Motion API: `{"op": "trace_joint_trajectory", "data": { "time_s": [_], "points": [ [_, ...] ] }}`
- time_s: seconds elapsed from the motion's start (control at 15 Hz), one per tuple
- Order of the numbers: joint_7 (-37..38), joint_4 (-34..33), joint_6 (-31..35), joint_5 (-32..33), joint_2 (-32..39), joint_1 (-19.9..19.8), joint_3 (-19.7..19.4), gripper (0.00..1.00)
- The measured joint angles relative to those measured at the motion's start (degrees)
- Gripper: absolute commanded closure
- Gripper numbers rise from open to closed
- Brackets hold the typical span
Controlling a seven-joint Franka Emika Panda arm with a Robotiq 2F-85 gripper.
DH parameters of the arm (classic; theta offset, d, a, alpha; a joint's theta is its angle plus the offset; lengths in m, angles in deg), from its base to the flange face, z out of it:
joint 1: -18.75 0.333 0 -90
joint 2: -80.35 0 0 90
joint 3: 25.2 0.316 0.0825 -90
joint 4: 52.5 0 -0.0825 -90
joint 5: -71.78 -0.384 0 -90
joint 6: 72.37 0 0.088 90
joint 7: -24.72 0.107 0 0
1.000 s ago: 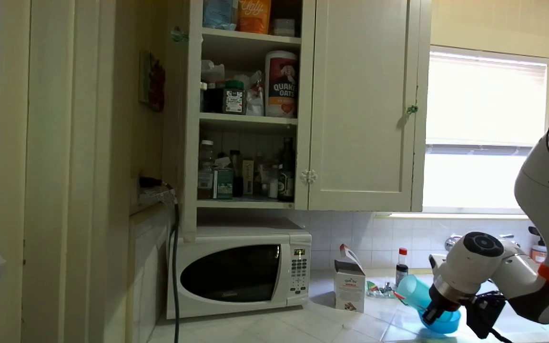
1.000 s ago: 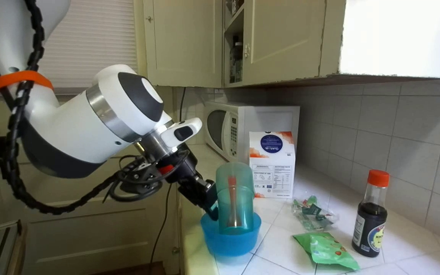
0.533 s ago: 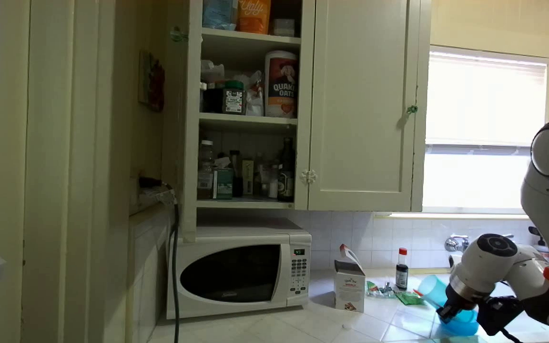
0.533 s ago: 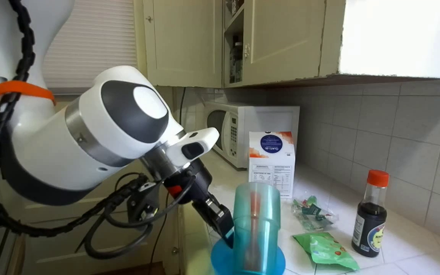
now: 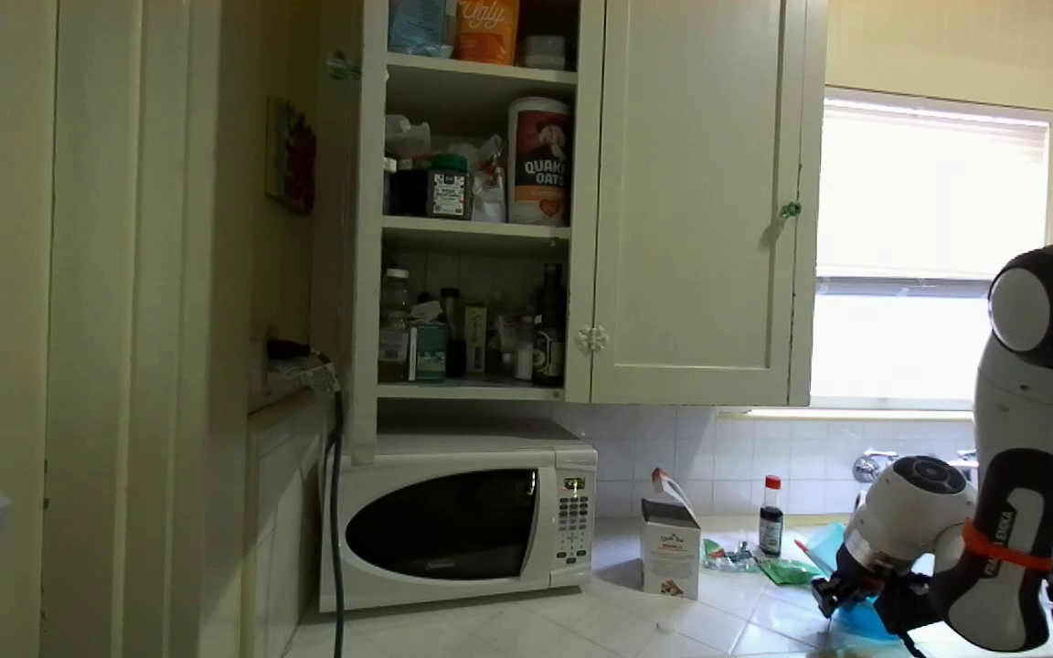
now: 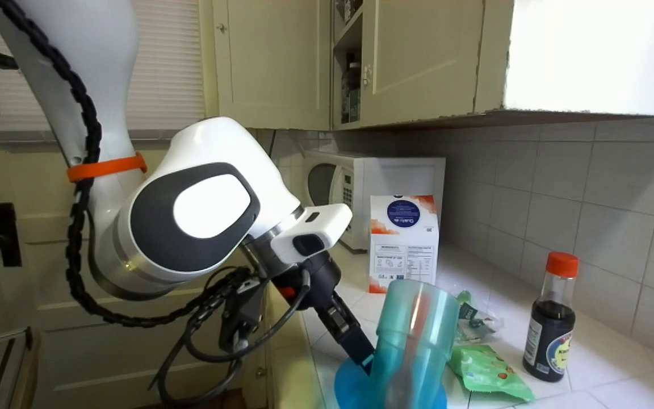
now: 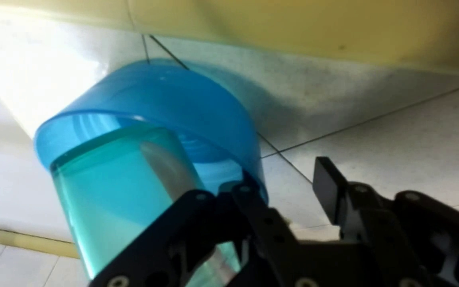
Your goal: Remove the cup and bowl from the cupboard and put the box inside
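The light blue bowl (image 6: 352,383) stands on the counter near its front edge; it also shows in the wrist view (image 7: 181,91). The turquoise cup (image 6: 435,324), with a reddish utensil inside, leans tilted in the bowl and shows in the wrist view (image 7: 110,199). My gripper (image 7: 287,179) is open across the bowl's rim: one finger is inside, beside the wall, the other is outside and apart from it. In an exterior view the gripper (image 5: 824,599) partly hides bowl and cup. The white box (image 5: 670,557) stands upright, top flap raised. The cupboard (image 5: 476,391) has open shelves crowded with packages.
The white microwave (image 5: 453,439) stands under the cupboard, beside the box. A red-capped bottle (image 6: 554,329), a green packet (image 6: 489,369) and a clear bag (image 6: 472,321) lie or stand near the bowl. The counter's front edge (image 7: 253,20) runs close to the bowl.
The gripper has moved along the counter away from the microwave, and the bowl and cup have shifted with it. The cup now leans more. The box has not moved.
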Motion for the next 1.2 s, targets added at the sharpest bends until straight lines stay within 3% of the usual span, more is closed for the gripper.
{"op": "trace_joint_trajectory", "data": {
  "time_s": [0.07, 0.2, 0.27, 0.47, 0.6, 0.8, 1.2],
  "points": [
    [0.7, 0.2, -0.6, 0.0, -0.5, 0.0, 0.8, 0.19],
    [-4.1, 1.9, -2.1, -7.6, -2.6, 1.0, 1.4, 0.03],
    [-4.8, 2.3, -3.7, -8.7, -4.3, 2.0, 1.0, 0.00],
    [-2.3, 2.0, -11.7, -6.4, -12.1, 6.1, -2.7, 0.00],
    [-0.4, 2.5, -15.5, -2.7, -17.0, 7.0, -2.5, 0.00],
    [-1.1, 5.2, -16.0, -1.5, -20.8, 8.5, -0.2, 0.00],
    [-5.9, 6.7, -13.5, -1.5, -21.2, 14.2, 4.9, 0.00]
  ]
}}
